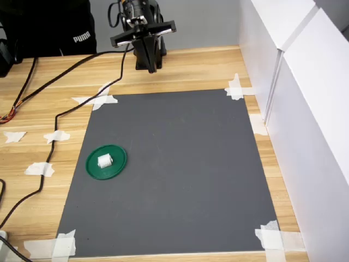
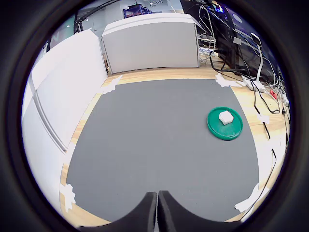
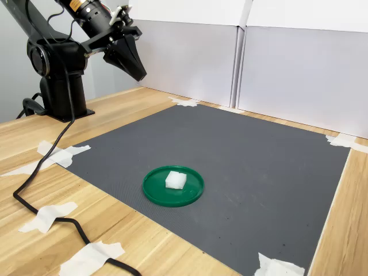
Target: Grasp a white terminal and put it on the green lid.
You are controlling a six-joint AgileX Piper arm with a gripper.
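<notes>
1. In the first exterior view, a black cable (image 1: 52, 123) trails down the left side of the wooden table (image 1: 32, 93), past scraps of white tape (image 1: 39, 169). The grey mat (image 1: 180, 174) fills the middle, and white panels (image 1: 305, 109) wall off the right side. Nothing lies on the mat between arm and lid.
2. The gripper (image 1: 153, 70) hangs above the table just beyond the mat's far edge. In the wrist view its fingers (image 2: 147, 212) are pressed together with nothing between them.
3. The white terminal (image 1: 104, 161) rests on the green lid (image 1: 114, 170), near the mat's left edge in the first exterior view, well apart from the gripper.
</notes>
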